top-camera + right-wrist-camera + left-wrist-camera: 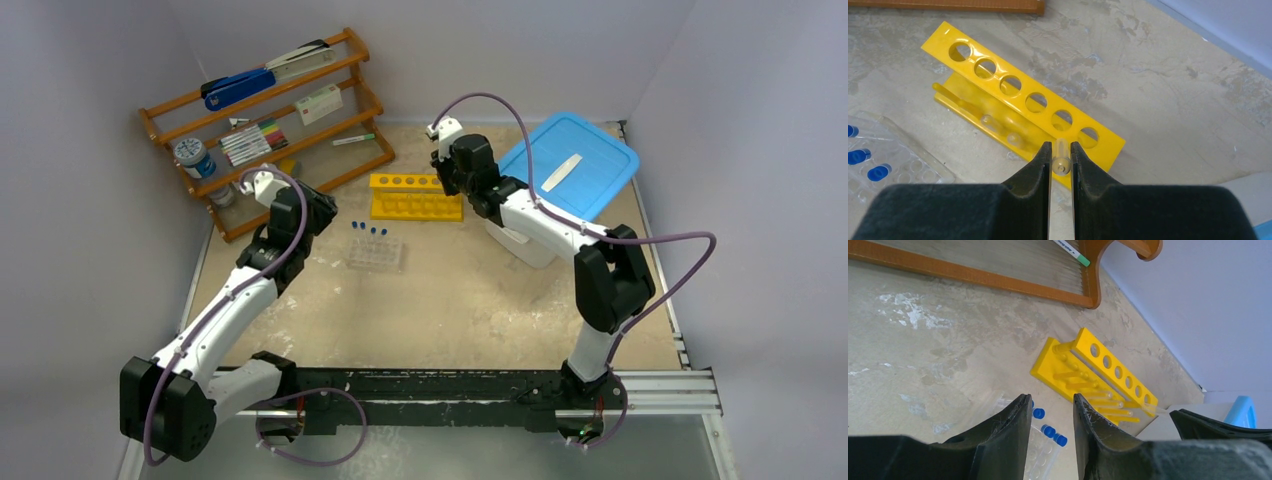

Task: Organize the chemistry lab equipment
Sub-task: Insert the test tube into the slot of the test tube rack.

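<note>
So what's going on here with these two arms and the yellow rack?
The right gripper is pinching a small clear tube just over the yellow six-hole rack, towards one end of it. The left gripper is open and empty, hovering to the left of the clear tube tray, where blue-capped tubes stand. As far as these views show, none of the rack's holes has a tube in it yet.
</note>
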